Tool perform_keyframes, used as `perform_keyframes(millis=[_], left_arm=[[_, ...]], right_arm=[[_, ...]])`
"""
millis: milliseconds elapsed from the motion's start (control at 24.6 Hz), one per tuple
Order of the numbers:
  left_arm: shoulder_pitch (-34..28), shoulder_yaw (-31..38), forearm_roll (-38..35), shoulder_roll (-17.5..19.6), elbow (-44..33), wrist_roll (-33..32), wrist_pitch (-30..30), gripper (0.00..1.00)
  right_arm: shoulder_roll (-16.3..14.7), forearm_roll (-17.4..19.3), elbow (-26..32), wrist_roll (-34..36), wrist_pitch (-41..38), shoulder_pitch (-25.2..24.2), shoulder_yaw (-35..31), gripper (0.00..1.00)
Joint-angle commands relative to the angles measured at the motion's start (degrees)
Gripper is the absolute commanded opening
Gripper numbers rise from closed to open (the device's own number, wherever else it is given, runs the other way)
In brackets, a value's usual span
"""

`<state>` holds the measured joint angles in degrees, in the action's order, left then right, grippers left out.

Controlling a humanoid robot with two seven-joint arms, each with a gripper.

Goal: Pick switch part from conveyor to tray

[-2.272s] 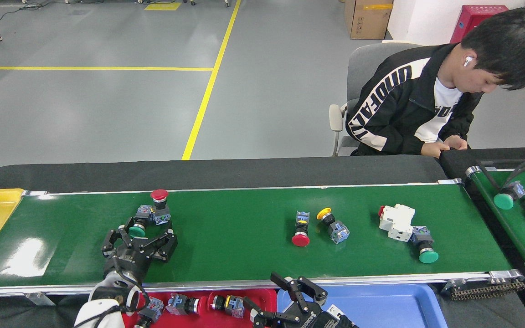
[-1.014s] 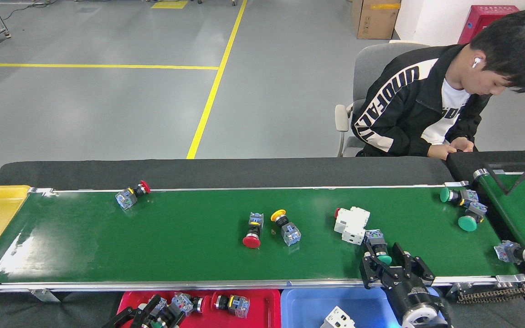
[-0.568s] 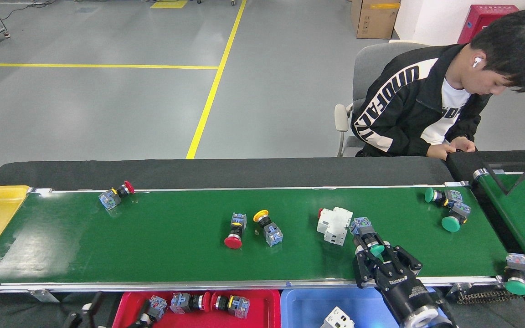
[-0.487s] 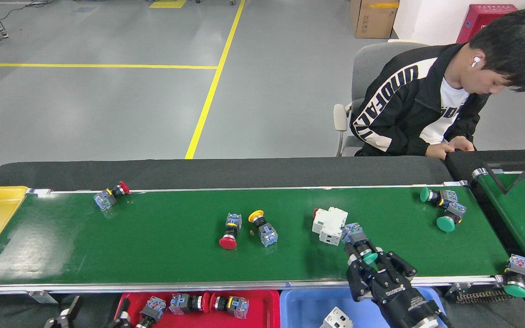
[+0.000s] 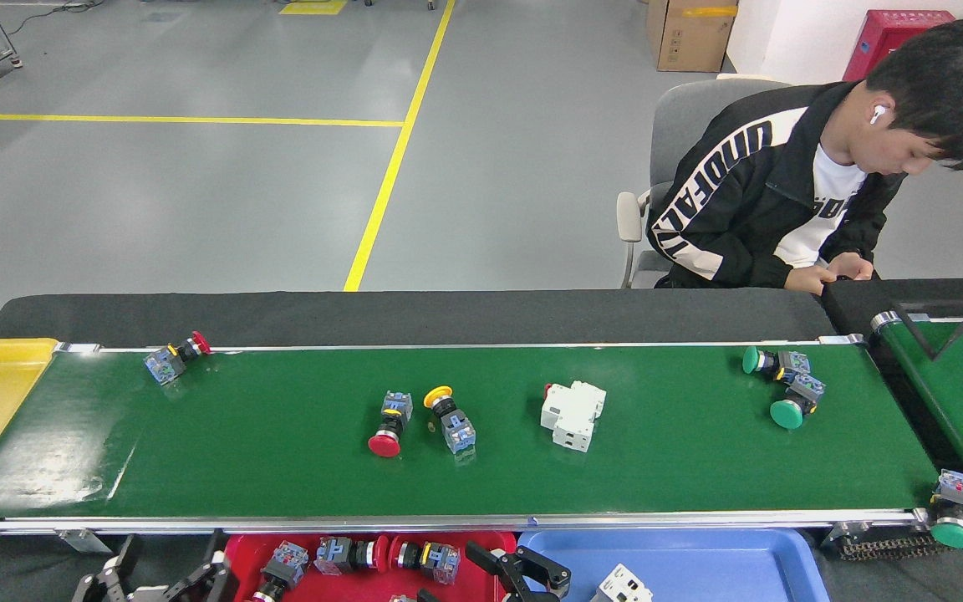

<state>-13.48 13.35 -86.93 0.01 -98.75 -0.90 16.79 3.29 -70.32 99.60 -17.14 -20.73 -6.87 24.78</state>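
Head view, downward over conveyor (image 5: 281, 468)

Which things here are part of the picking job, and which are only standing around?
Job: green belt; red-capped switch; yellow-capped switch; two green-capped switches; red tray; left hand; right hand.

Not the job: chair; cardboard box; person.

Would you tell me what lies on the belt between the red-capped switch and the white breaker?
In the head view, a yellow-capped switch lies between the red-capped switch and white breaker.
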Motion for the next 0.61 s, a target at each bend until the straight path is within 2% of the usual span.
perform_keyframes(millis=[0, 122, 284, 365, 487, 568], left_arm=[[1.61, -1.22, -2.28, -0.19, -0.30, 0.11, -0.27, 1.00], [5.22, -4.38, -5.27, -0.36, 1.19, 0.02, -1.50, 1.00], [9.88, -8.43, -8.87, -0.45, 6.20, -0.25, -1.94, 1.00], [11.63, -10.10, -10.89, -1.24, 8.66, -0.25, -2.03, 1.00], [14.01, -10.71, -12.03, -2.03, 11.74, -0.25, -3.26, 1.00], [15.85, -10.71, -12.65, -2.03, 13.85, -0.25, -3.52, 1.00]], right_arm=[[1.19, 0.09, 1.74, 0.53, 2.89, 1.33, -3.34, 0.95], [2.60, 0.09, 1.82, 1.32, 7.37, 2.74, -13.00, 0.95], [1.37, 0.09, 1.82, 1.67, 9.65, 2.83, -25.57, 0.95], [-0.22, 0.18, 1.82, 4.40, 9.48, 2.74, -30.49, 0.96], [-3.47, 0.27, 1.82, 9.32, 9.48, 0.81, -33.48, 0.96], [-3.64, 0.27, 1.82, 10.64, 9.48, -1.39, -33.75, 0.96]])
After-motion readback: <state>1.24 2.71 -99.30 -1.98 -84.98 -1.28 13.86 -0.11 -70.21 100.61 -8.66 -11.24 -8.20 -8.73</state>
